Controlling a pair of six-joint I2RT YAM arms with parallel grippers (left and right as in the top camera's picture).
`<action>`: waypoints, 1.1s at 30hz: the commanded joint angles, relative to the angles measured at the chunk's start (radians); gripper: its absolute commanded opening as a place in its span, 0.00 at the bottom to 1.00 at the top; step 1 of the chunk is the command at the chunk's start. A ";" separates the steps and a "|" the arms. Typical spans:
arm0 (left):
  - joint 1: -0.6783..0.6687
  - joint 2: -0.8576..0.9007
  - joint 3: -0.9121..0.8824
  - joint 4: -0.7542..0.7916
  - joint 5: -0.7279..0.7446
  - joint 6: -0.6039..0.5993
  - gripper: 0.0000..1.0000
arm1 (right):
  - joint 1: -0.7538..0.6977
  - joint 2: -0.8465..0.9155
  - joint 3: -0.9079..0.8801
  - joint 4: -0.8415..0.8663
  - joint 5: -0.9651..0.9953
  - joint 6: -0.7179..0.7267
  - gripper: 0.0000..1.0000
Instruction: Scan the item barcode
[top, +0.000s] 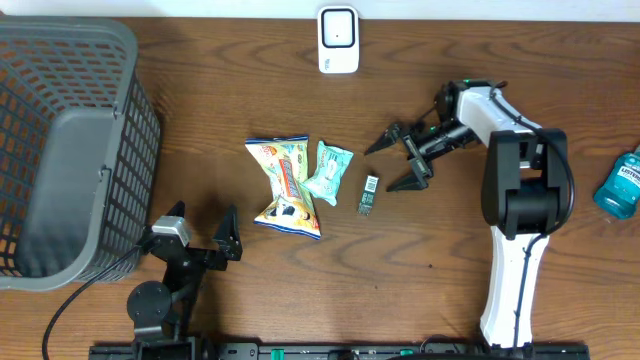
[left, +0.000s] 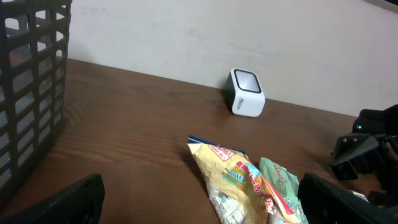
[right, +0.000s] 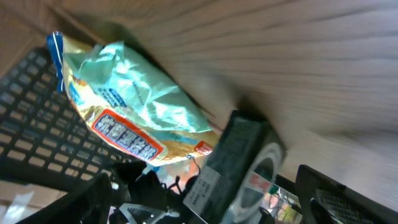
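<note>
Right hand, open, hovers beside the dark packet, seemingly to grasp it; left hand rests open, idle. Scanner stands beyond the packet.

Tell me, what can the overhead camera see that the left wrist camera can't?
Only overhead: the blue mouthwash bottle. Both: the pale wall rising behind the table, the white scanner, yellow snack bag, green packet and gray basket.

Yellow snack bag, mint-green pouch (white print), white scanner, grey lattice basket.
</note>
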 joint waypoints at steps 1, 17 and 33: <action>-0.003 -0.007 -0.019 -0.032 0.009 0.002 0.98 | 0.044 0.064 -0.008 0.001 -0.006 -0.019 0.89; -0.003 -0.007 -0.019 -0.032 0.009 0.002 0.98 | 0.104 0.064 -0.008 -0.006 0.407 0.059 0.59; -0.003 -0.007 -0.019 -0.032 0.009 0.002 0.98 | 0.095 0.063 0.034 -0.119 0.408 -0.080 0.31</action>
